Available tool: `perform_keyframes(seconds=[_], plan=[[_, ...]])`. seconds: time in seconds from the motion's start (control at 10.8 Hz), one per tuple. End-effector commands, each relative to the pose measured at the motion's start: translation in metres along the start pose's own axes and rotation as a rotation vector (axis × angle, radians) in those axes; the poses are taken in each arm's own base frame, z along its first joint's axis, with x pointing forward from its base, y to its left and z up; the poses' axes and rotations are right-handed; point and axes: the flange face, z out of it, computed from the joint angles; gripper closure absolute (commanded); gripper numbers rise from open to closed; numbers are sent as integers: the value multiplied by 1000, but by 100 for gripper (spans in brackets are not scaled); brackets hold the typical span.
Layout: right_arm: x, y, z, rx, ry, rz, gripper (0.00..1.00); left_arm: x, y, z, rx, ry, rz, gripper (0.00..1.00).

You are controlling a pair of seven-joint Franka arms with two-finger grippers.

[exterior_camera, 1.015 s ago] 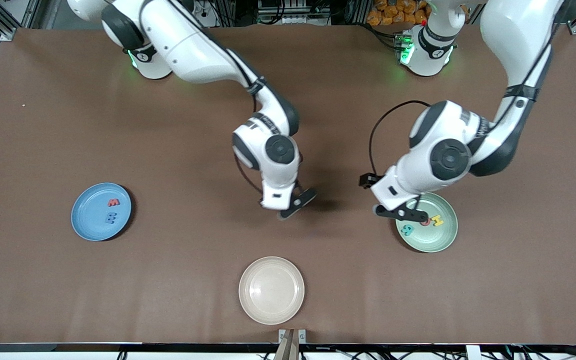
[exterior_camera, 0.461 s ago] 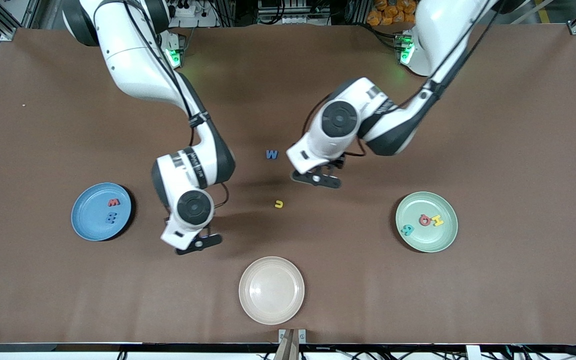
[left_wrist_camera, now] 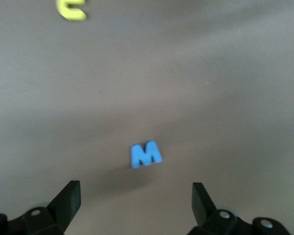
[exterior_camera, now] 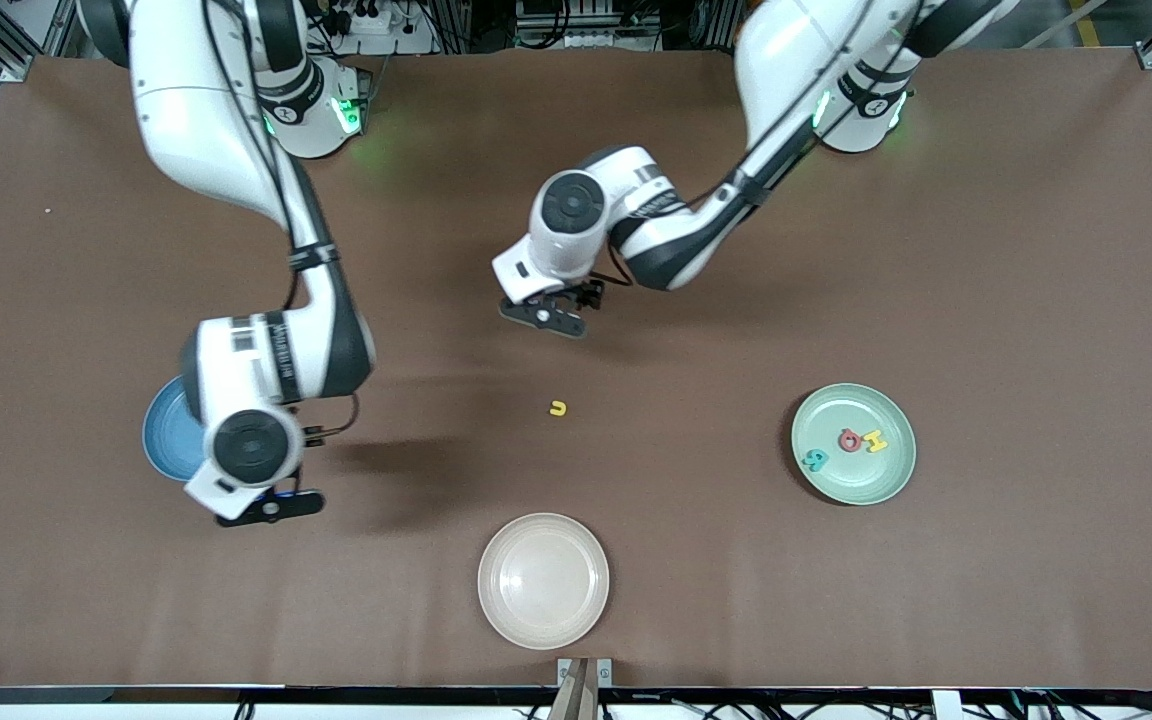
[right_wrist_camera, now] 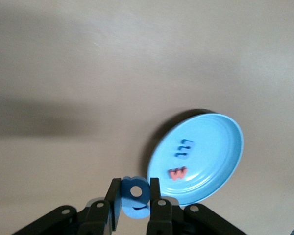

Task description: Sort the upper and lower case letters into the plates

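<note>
Right wrist view gives you fingers (right_wrist_camera: 112, 200) clamped on a blue letter (right_wrist_camera: 135, 197) beside the blue plate (right_wrist_camera: 220, 147). Left gripper (left_wrist_camera: 137, 205): fingers spread wide, empty, over a blue W (left_wrist_camera: 146, 154) on the worktop (exterior_camera: 936, 250).

No printed text or labels can be read anywhere.
</note>
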Motion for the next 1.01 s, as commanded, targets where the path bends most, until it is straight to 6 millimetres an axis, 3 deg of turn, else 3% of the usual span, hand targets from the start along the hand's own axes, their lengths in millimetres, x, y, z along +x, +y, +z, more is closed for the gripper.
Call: perform_keyframes(seconds=[0.0,0.18,0.28,0.46,0.55,0.65,0.74,0.92], plan=[[-26,30,17,60,41,-53,100,-4,14,36,48,52,-66,0],[-35,35,38,59,96,-72,100,-9,17,50,72,57,-139,0],[-36,48,46,58,101,-107,100,-10,17,53,74,57,-194,0],[-38,99,64,64,114,-237,99,-15,22,58,78,61,-297,0],[-39,127,78,66,134,-252,91,-22,26,65,93,63,-294,0],[-38,138,86,74,147,-243,63,-25,27,75,115,72,-321,0],[-38,139,85,89,147,-226,1,-28,28,82,139,88,-326,0],[-38,125,80,106,128,-211,0,-30,26,91,156,88,-313,0]])
